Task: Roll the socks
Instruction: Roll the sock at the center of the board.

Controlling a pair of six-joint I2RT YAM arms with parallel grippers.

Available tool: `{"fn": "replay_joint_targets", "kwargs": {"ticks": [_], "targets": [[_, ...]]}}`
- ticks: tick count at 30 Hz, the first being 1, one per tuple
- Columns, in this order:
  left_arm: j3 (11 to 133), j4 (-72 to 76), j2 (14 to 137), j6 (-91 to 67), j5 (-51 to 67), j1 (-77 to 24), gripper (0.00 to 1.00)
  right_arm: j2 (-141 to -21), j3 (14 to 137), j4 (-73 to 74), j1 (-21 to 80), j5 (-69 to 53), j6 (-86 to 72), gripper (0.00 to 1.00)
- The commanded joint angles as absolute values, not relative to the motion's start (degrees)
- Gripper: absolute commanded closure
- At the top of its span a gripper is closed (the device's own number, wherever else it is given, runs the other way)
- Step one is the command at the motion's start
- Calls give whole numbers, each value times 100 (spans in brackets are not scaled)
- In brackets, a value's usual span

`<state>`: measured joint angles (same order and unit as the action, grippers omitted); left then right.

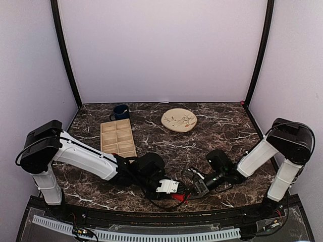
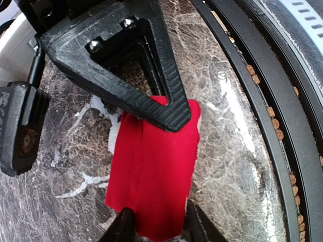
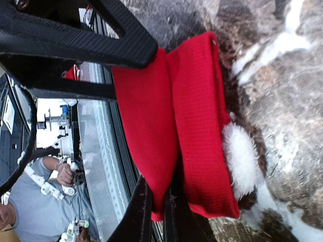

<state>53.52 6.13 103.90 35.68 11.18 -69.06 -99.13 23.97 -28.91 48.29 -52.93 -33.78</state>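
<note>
pinching the socks [image 3: 197, 126] beside the table edge [image 2: 237, 116]: right end effector [image 3: 151, 121]; left end effector [image 2: 166, 169] spread.

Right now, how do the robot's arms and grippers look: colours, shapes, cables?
Both the left arm and the right arm have white links, bulky black joints and loose black cables. The left gripper and the right gripper have black ribbed fingers shaped as hollow triangles, fixed with silver screws.

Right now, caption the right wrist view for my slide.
Folded red socks caught between the right fingers, with the marble table beneath.
</note>
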Motion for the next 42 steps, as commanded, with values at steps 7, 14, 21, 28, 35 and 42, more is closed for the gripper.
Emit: {"fn": "replay_joint_targets", "kwargs": {"ticks": [7, 14, 21, 28, 35, 42], "targets": [[5604, 209, 10521, 3682, 1444, -6917, 74, -10062, 2325, -3088, 4777, -5432, -3476, 100], [5951, -325, 10751, 3647, 1919, -6821, 83, -10029, 2390, -2810, 4773, -5310, -3339, 97], [6455, -1019, 11007, 3516, 2384, -6628, 84, -9798, 2514, -2133, 4773, -4884, -2894, 75], [6903, -1680, 11197, 3446, 2733, -6467, 84, -9589, 2544, -1663, 4780, -4334, -2567, 68], [7273, -2230, 11416, 3339, 3057, -6377, 84, -9235, 2527, -1329, 4780, -3628, -2398, 65], [7622, -2682, 11663, 3188, 3478, -6231, 84, -8789, 2472, -1173, 4777, -3054, -2274, 64]]}}
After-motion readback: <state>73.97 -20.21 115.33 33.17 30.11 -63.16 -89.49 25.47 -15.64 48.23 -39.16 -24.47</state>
